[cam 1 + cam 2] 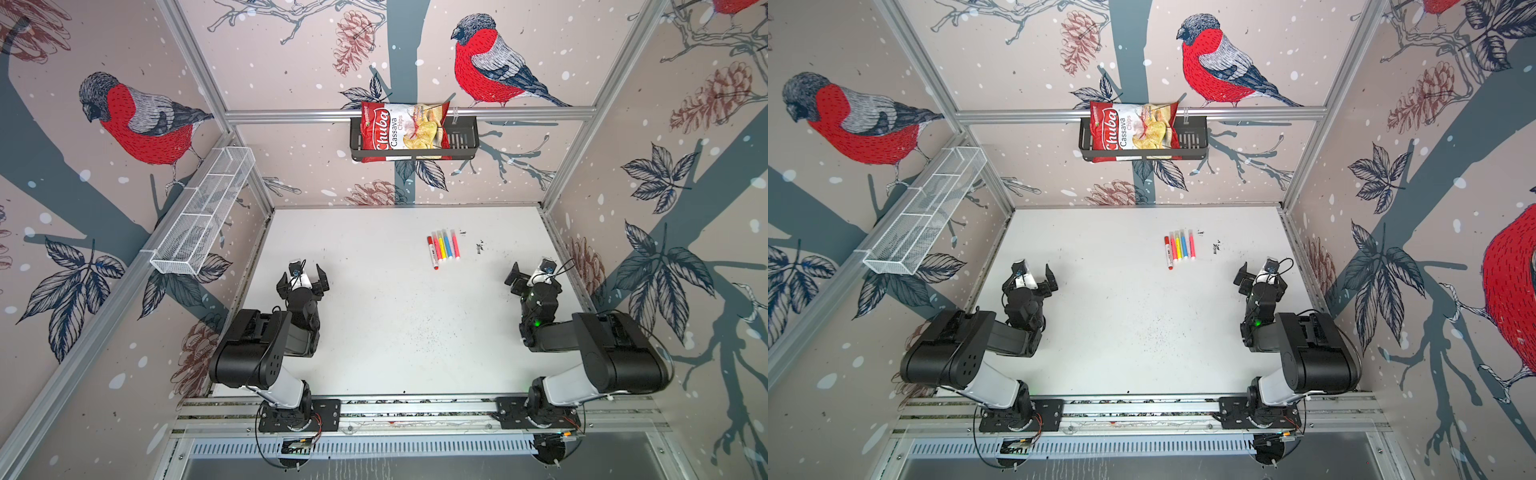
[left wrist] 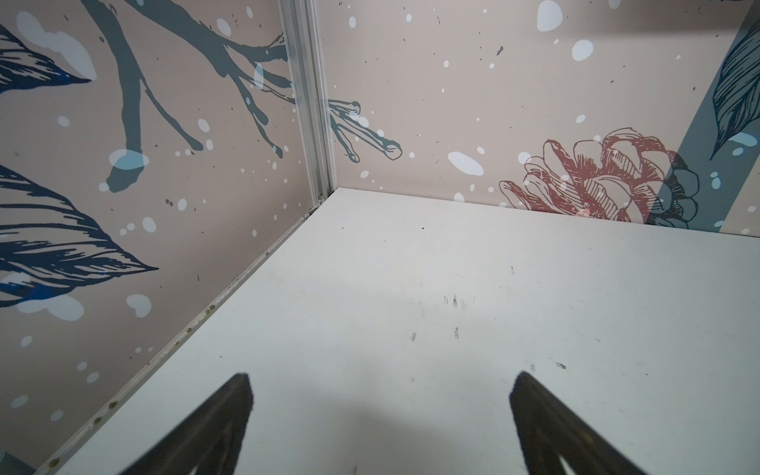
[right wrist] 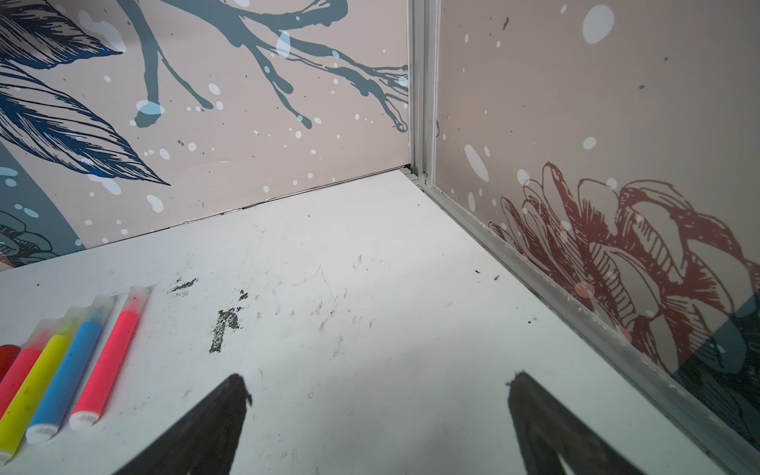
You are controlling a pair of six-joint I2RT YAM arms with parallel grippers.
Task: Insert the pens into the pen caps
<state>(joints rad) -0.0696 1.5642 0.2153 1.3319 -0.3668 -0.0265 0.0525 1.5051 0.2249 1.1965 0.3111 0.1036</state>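
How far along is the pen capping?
Done, apparently: four slim pens lie in a row wearing clear caps; the white pen shows red at both ends. In hand: nothing; left gripper and right gripper are open, empty. Left: no loose caps visible.

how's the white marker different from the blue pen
The white marker has a white barrel with red ends; the blue pen is blue with a clear cap. The marker is thicker than the blue pen and sticks out past the row's near end. The marker ends the row on the left; the blue pen lies between a yellow pen and a pink pen. Both lie flat on the table, parallel.
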